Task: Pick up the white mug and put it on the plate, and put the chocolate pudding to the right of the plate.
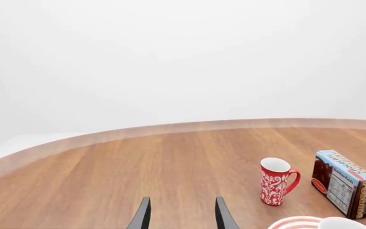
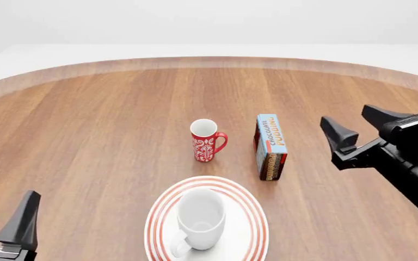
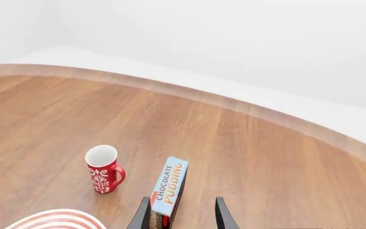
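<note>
1. Wood-grain tabletop (image 2: pixel 93 136) with a curved far edge, set against plain white walls.
2. Left gripper (image 2: pixel 2 215) sits low at the near left corner, its fingers spread and holding nothing, well apart from every object.
3. Right gripper (image 2: pixel 361 128) hangs above the right side of the tabletop, fingers spread and empty, just right of the chocolate pudding (image 2: pixel 271 145); in the right wrist view the carton shows between the fingertips.
4. White mug (image 2: pixel 198 220) stands upright on the plate (image 2: pixel 256 228) at the near edge, middle, its handle turned toward the near left.
5. Chocolate pudding rests on a long narrow side, its long axis running from near edge to far edge, beyond the plate's right rim.
6. A red mug (image 2: pixel 206 140) stands just left of the carton, handle pointing toward it.
</note>
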